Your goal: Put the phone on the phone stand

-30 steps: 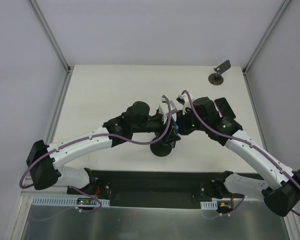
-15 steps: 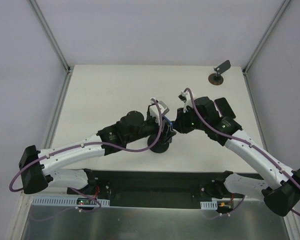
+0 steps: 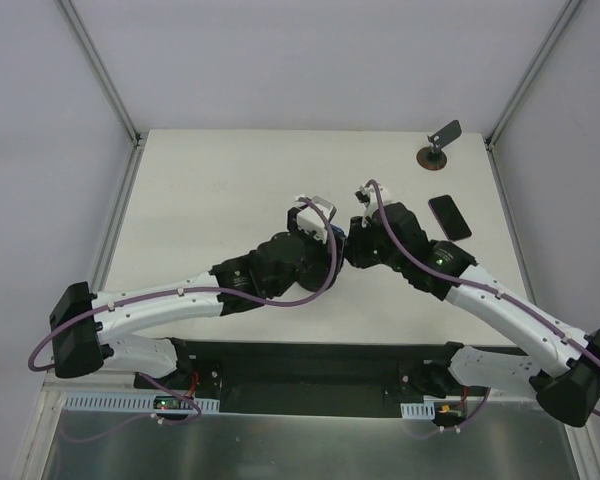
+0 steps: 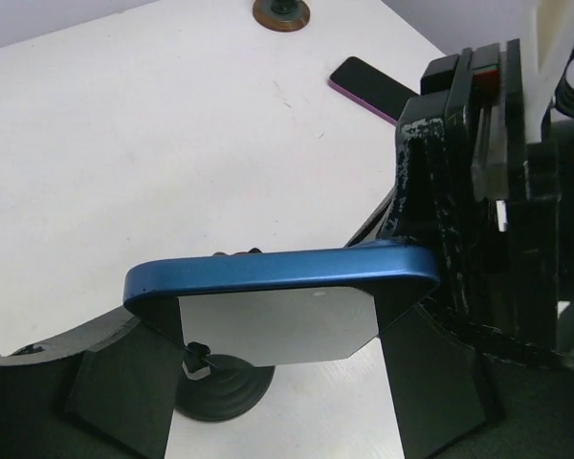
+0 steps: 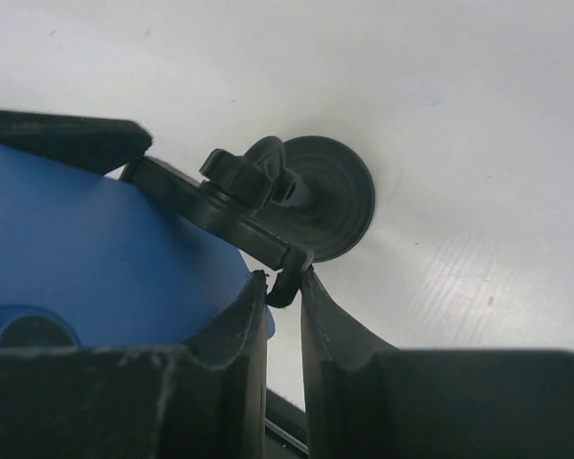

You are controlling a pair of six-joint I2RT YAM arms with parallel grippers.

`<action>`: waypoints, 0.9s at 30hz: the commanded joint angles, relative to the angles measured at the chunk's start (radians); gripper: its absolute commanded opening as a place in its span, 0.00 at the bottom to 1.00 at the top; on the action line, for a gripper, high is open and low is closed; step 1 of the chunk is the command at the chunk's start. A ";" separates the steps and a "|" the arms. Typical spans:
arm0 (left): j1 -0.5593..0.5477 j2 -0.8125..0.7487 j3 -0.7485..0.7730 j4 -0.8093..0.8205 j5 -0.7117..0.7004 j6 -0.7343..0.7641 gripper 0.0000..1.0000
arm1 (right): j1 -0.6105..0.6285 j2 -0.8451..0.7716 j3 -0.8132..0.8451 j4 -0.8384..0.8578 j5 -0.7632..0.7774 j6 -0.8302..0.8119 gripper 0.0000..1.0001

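Note:
My left gripper is shut on the phone, a thin slab with a blue edge and a glossy screen, held across its jaws. The black phone stand's round base sits on the table just below it. In the right wrist view the phone's blue back lies close against the stand's clamp head, above the disc base. My right gripper is shut on the clamp's small hook. In the top view both grippers meet at table centre, left and right, and the stand is partly hidden under them.
A black phone with a pink rim lies right of the right arm, also in the left wrist view. A brown-based stand with a grey plate stands at the far right corner. The table's edges meet white walls.
My left arm has swung over the stand, hiding part of its base in the top view, and the phone has moved up to the clamp. My right arm shifted slightly left, uncovering the pink-rimmed phone.

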 commanded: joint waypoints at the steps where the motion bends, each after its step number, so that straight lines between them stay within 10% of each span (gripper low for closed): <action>1: 0.022 0.092 0.051 -0.003 -0.411 0.117 0.00 | 0.147 -0.114 0.004 0.011 0.212 0.110 0.00; 6: 0.021 0.149 -0.010 0.108 -0.435 0.170 0.00 | 0.273 -0.168 -0.046 0.073 0.415 0.168 0.00; 15: 0.021 0.131 -0.015 0.044 -0.299 0.146 0.00 | 0.223 -0.224 -0.085 0.105 0.337 0.084 0.00; 27: 0.022 -0.058 -0.002 -0.058 0.404 0.152 0.00 | 0.003 -0.134 -0.082 0.076 -0.088 -0.079 0.00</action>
